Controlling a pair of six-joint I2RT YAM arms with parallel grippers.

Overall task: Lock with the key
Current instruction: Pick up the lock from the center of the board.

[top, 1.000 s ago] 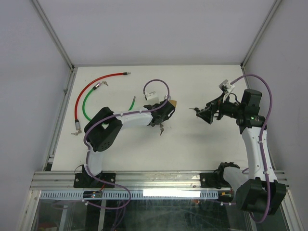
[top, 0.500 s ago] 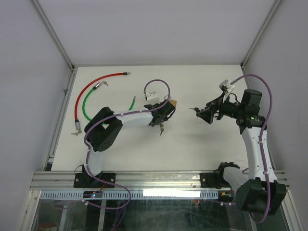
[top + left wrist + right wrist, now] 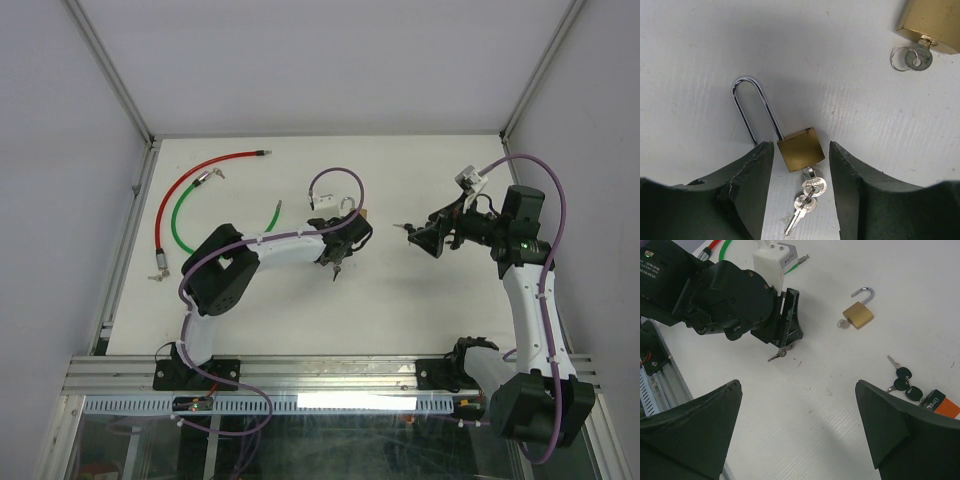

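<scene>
In the left wrist view a small brass padlock lies on the white table. One leg of its long steel shackle stands free of the body. A key sits in its keyhole, and a second key hangs from the same ring. My left gripper is low over the table and open. Its fingers stand on either side of the padlock body, with a thin gap on each side. My right gripper hovers open over bare table to the right, holding nothing.
A second brass padlock with an open shackle and its own key lies just beyond the left gripper. A bunch of black keys with an orange and black padlock lies near the right gripper. Red cable and green cable lie at far left.
The left wrist has shifted slightly to the right over the padlock and its jaws have narrowed around the body. The right arm has not moved.
</scene>
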